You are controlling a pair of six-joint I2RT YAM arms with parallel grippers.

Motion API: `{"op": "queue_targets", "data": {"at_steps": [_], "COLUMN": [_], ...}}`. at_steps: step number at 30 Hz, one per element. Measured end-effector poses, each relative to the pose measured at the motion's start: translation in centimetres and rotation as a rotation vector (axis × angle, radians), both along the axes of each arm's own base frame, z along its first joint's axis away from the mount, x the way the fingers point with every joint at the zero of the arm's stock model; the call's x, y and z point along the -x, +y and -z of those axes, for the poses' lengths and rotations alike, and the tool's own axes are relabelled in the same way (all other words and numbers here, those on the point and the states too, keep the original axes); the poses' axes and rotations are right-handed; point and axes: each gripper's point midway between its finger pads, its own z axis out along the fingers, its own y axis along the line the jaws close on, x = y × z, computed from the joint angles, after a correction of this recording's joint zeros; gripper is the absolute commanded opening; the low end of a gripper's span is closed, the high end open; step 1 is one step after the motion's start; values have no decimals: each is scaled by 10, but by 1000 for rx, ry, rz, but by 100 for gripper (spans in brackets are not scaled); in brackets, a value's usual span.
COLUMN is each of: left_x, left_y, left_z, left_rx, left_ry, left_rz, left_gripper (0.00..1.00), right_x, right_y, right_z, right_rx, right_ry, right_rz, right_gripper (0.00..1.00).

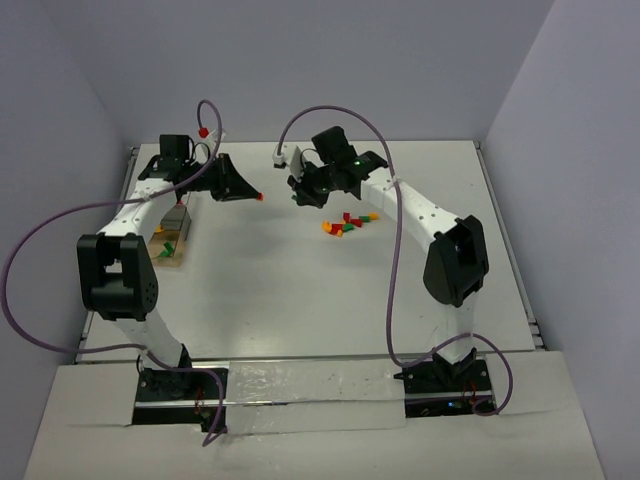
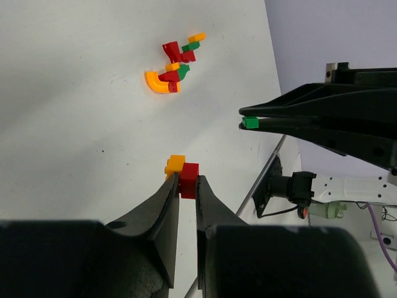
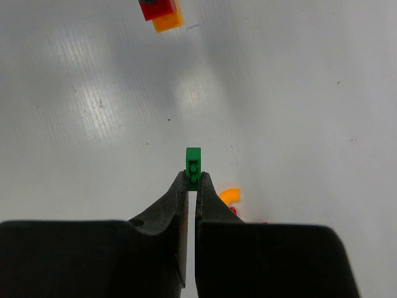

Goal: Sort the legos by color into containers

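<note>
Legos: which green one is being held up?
The green lego pinched in the right end effector; the greens in the pile lie loose, unheld.

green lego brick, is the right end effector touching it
Touching. The right wrist view shows the green lego brick pinched in the right end effector, its fingertips pressed against both sides with no gap.

A robotics lab test cell; bare lilac walls (image 1: pixel 330 60) enclose one white table (image 1: pixel 300 290).
</note>
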Motion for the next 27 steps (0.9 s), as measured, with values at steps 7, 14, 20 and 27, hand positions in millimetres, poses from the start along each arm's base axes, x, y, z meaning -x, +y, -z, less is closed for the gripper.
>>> {"op": "queue_targets", "data": {"at_steps": [7, 14, 20, 27], "left_x": [5, 7, 6, 7], "left_y": [1, -3, 0, 1], "left_z": [-3, -11, -12, -5], "left_rx": [26, 83, 130, 154], "left_ry": [-15, 0, 22, 56], "left_rz": [16, 35, 32, 39], "left_gripper": [0, 0, 0, 0], "right_x": [6, -4, -3, -4], "right_y": [-10, -17, -20, -13], "right_z": [54, 132, 159, 152], "right_rx": [78, 192, 231, 198], "right_ry": [85, 169, 204, 214], "right_rz": [28, 86, 101, 94], "right_gripper": [2, 19, 43, 59]}}
